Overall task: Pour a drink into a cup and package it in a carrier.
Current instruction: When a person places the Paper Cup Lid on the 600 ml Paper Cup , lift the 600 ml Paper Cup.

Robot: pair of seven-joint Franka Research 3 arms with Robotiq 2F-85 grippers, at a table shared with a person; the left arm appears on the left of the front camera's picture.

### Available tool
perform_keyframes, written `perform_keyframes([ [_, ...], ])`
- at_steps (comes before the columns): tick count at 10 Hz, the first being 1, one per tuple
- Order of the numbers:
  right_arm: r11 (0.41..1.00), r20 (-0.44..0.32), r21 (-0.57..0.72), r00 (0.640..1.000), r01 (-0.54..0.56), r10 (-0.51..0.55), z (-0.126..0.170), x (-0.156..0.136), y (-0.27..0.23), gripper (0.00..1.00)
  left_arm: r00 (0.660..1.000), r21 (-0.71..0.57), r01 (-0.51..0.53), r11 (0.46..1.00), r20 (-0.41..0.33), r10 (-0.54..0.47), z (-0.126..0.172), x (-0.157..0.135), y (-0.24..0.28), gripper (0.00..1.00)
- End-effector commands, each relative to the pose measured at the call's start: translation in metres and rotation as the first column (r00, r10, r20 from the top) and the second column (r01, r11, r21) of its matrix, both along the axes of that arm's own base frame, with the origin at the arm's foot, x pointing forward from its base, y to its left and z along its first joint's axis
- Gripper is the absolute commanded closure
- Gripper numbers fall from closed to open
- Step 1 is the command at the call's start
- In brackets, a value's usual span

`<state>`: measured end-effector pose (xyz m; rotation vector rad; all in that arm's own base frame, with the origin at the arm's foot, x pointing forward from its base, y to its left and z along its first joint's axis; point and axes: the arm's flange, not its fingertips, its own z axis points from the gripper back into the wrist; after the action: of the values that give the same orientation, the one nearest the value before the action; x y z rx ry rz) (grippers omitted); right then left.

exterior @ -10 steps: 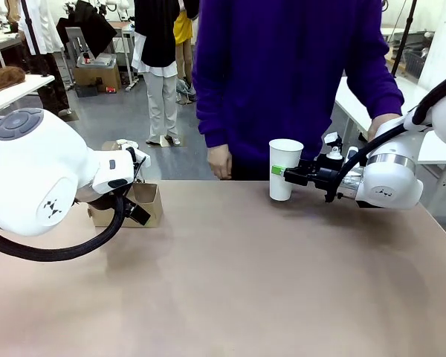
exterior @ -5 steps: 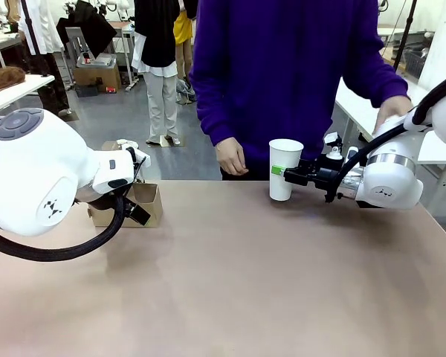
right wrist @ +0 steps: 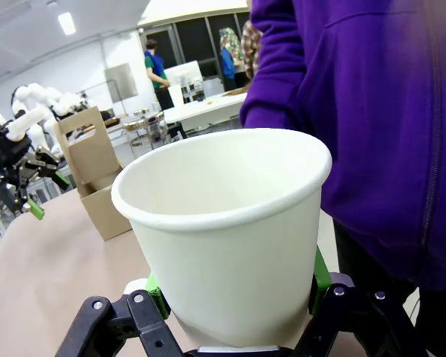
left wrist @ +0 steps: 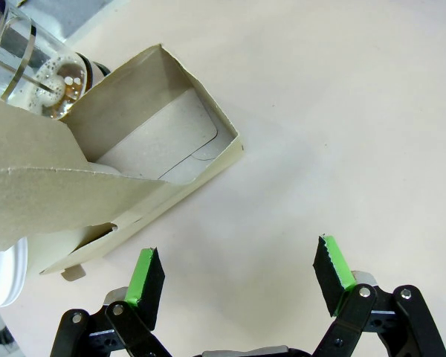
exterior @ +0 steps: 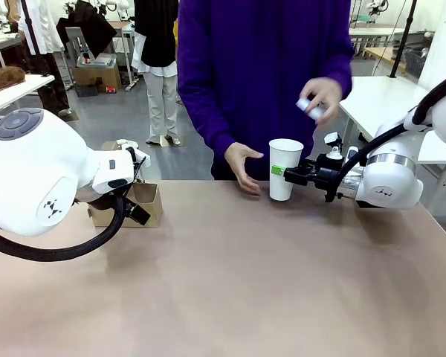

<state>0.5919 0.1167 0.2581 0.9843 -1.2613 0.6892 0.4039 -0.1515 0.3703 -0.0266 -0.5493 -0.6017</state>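
Clamping the cup (exterior: 285, 169) upright at the table's far side, the right gripper (exterior: 279, 170) has not moved. Right wrist view looks into the cup (right wrist: 223, 223): empty. Left wrist view: left gripper (left wrist: 238, 271) with jaws apart over bare table (left wrist: 342, 111) beside the carrier (left wrist: 145, 149); its slot is empty, with a glass pitcher (left wrist: 37, 59) just behind. The person's raised hand (exterior: 319, 97) has come up since earlier; the other hand (exterior: 244, 165) is now near the cup.

The left arm (exterior: 41, 175) bends in low, the left tool (left wrist: 239, 262) pointing down, jaws wide and empty. The right arm (exterior: 390, 178) reaches level; the right tool (exterior: 282, 171) clamps the cup (exterior: 285, 152).
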Motion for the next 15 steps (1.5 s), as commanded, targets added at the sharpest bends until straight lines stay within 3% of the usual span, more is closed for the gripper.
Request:
perform_keyframes([
  [1,1.000,0.006,0.004,1.000,0.002,-0.002,0.0031,-0.0007,0.0019,0.20,1.000,-0.002,0.001,1.000,0.000,-0.001,0.0003,-0.0002,0.0002,0.00],
  [15,1.000,0.006,0.004,1.000,0.002,-0.002,0.0031,-0.0007,0.0019,0.20,1.000,-0.002,0.001,1.000,0.000,-0.001,0.0003,-0.0002,0.0002,0.00],
])
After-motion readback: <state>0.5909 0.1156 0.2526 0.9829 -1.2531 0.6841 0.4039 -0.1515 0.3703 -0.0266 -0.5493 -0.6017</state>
